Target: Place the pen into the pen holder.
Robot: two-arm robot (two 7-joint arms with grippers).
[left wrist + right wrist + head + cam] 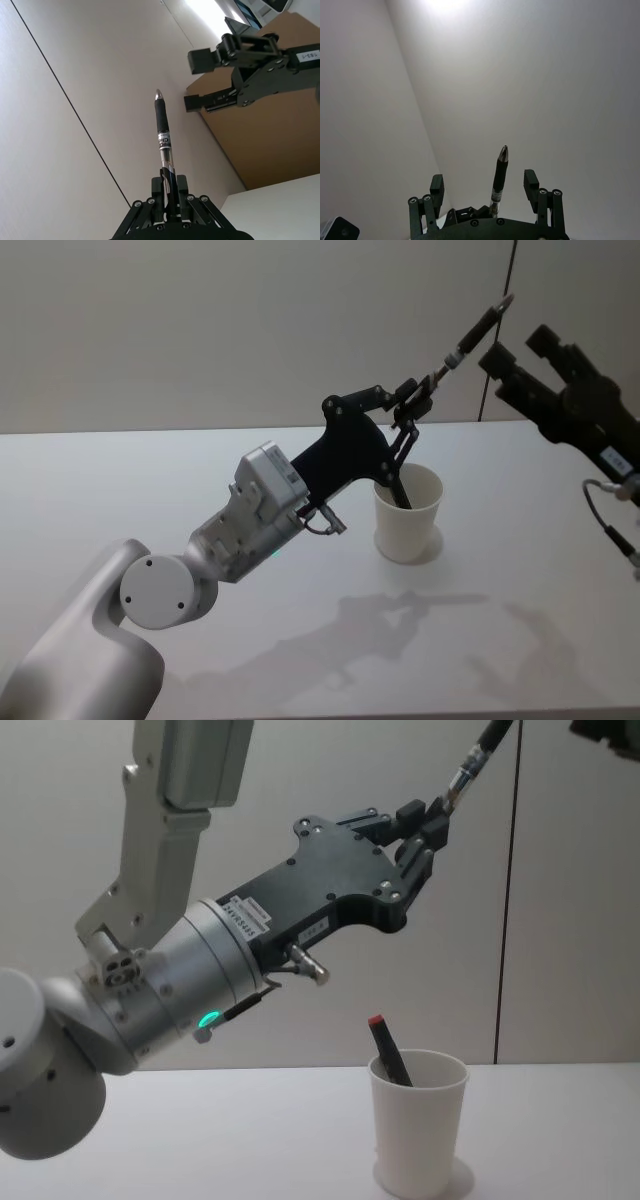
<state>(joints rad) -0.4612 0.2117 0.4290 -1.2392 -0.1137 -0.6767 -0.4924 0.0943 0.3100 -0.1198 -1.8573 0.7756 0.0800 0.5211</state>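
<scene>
Your left arm (pixel 150 590), lower left of the head view, is a grey-white shell with a round joint cap, a silver wrist and a small green light. Its black left gripper (pixel 425 835) has screw-studded linkage fingers. The black right gripper (pixel 535 365), upper right, carries a white label and a grey cable.

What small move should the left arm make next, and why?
Probably hold still and keep the pen up, so the right gripper can come in and take it. The left end effector clamps the pen aloft, pointing up and away, well above the cup, which already holds another pen.
</scene>
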